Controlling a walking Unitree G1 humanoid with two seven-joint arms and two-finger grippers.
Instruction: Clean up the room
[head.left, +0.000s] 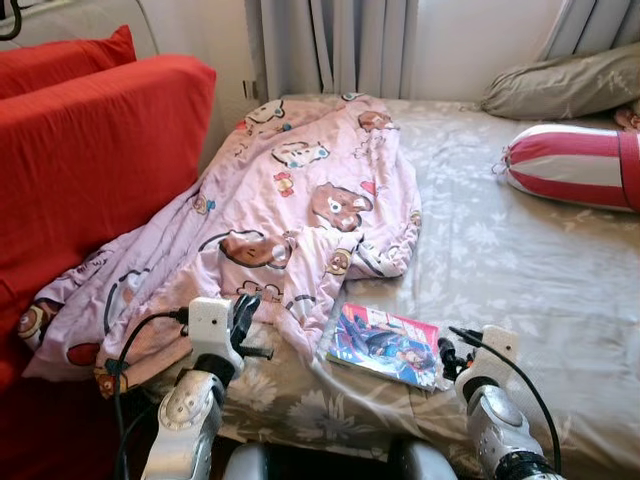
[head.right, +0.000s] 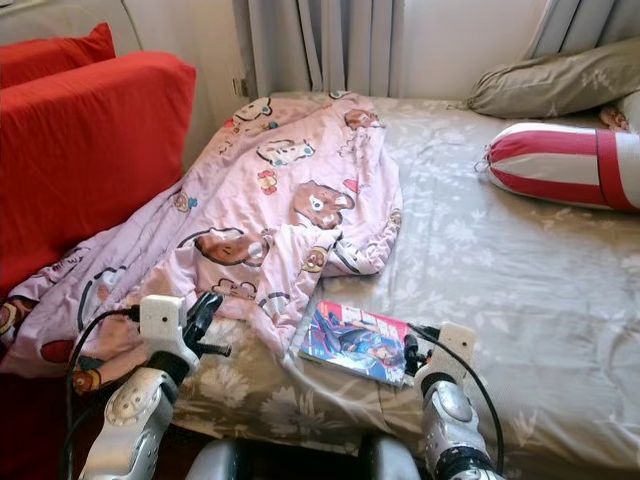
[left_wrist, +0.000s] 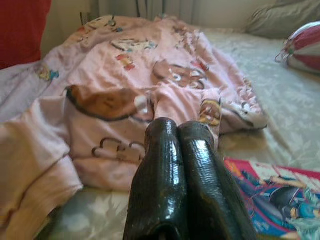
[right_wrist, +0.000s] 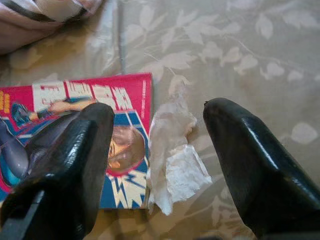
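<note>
bed (head.left: 520, 270): grey-green leafy sheet, curtains behind, red sofa (head.left: 90, 160) on its left
blanket (head.left: 290, 210): pink cartoon one, rumpled across the bed
comic book (head.left: 385, 345): near edge, crumpled tissue (right_wrist: 175, 165) just beside it
right gripper (right_wrist: 157, 165): fingers spread wide around the tissue
left gripper (left_wrist: 182, 175): clenched, empty, near the blanket

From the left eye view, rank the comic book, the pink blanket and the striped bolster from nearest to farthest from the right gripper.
1. Comic book: right beside the right gripper, toward the robot's left.
2. Pink blanket: farther left, across the bed.
3. Striped bolster: far ahead on the right, near the headboard end.
</note>
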